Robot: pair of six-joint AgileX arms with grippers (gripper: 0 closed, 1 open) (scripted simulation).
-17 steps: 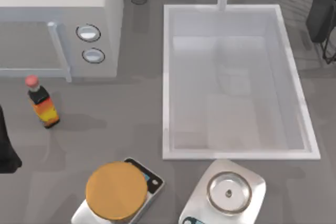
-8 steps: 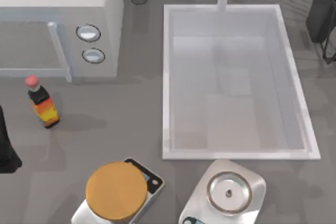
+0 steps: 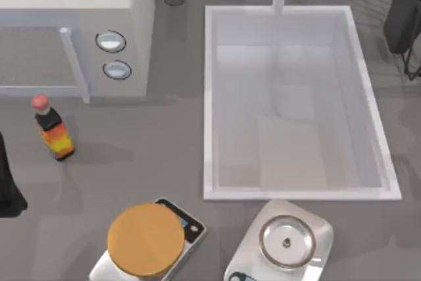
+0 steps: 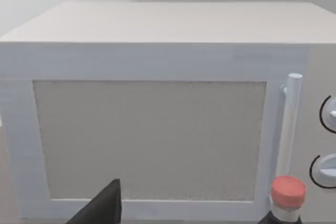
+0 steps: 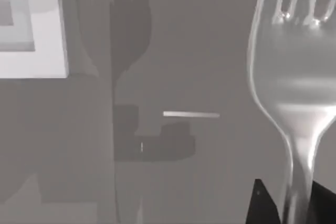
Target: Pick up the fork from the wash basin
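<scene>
Gripping the fork (image 5: 294, 103), right jaws closed on its handle, beyond the wash basin (image 3: 209, 110) rim.

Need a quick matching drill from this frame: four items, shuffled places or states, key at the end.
Items:
1. fork
2. sauce bottle
3. steel bowl
4. wash basin

Places or states:
A. on a scale at the table's near edge
B. held at its handle by the right gripper
C. in front of the microwave, red cap
D. white-rimmed recess right of the microwave

Pairs: 1-B, 2-C, 3-A, 4-D
</scene>
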